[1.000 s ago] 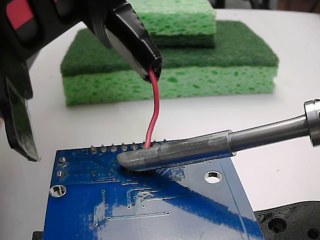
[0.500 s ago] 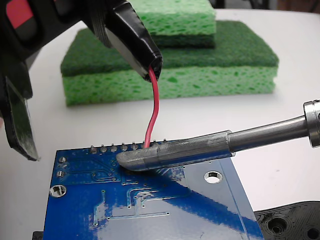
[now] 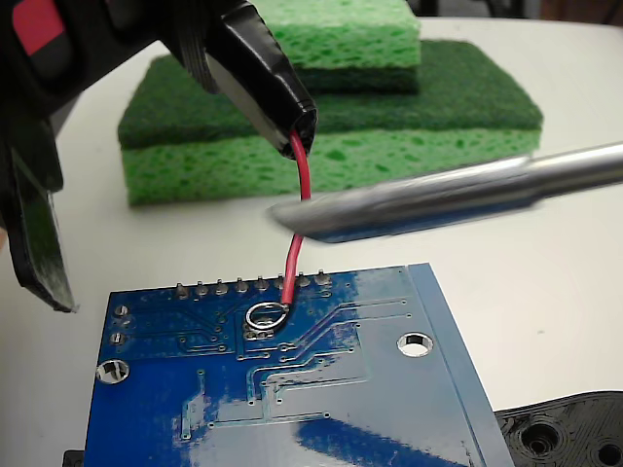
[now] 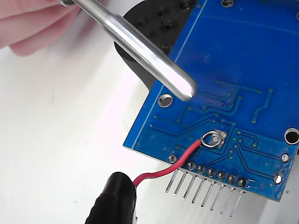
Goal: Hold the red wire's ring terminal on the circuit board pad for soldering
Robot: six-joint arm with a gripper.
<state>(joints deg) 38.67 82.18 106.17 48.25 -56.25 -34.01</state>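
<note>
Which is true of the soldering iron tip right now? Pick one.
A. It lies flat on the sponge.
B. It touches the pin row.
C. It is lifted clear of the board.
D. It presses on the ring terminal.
C: the soldering iron tip hangs above the circuit board, and the ring terminal on the pad lies uncovered, the red wire running up from it.

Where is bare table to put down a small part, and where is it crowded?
Free: white table right of the blue circuit board, below the green sponges; also white table left of the board in the wrist view. Crowded: around the silver ring terminal, with thin red wire, black tool and metal soldering iron above.
</note>
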